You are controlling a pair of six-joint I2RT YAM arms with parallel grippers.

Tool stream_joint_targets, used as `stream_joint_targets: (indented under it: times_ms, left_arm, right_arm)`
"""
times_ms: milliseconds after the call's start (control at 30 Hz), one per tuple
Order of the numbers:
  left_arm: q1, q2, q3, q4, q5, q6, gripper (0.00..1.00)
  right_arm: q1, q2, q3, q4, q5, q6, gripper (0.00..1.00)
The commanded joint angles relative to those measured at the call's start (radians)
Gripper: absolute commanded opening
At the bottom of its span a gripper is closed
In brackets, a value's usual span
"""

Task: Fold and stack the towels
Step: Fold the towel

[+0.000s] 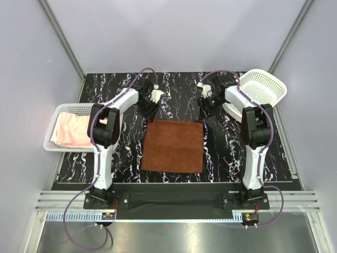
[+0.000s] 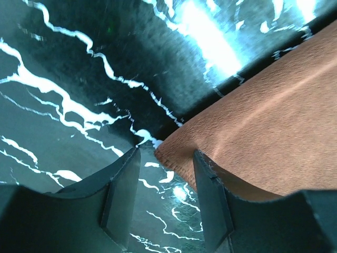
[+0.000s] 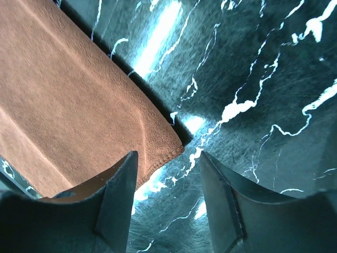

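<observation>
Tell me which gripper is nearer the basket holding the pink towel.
Left. The left gripper is at the brown towel's far-left corner; the right gripper is at its far-right corner, farther from the basket.

The left arm and right arm share a build: white link shells between bulky black joint housings, each on a black base plate. A purple cable loops from each base toward the wrist. The fingers are dark, flat, matte wedges.
</observation>
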Motion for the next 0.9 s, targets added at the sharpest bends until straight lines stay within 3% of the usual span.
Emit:
stream_joint_targets:
  times_ms: [0,867]
  left_arm:
    - [0.001,0.004,0.053,0.008,0.054,0.027,0.50]
    - [0.041,0.086,0.133,-0.076,0.138,0.078,0.38]
  right_arm:
    - [-0.007,0.030,0.020,-0.044,-0.032,-0.057,0.58]
    - [-0.007,0.128,0.054,-0.078,-0.062,-0.144,0.43]
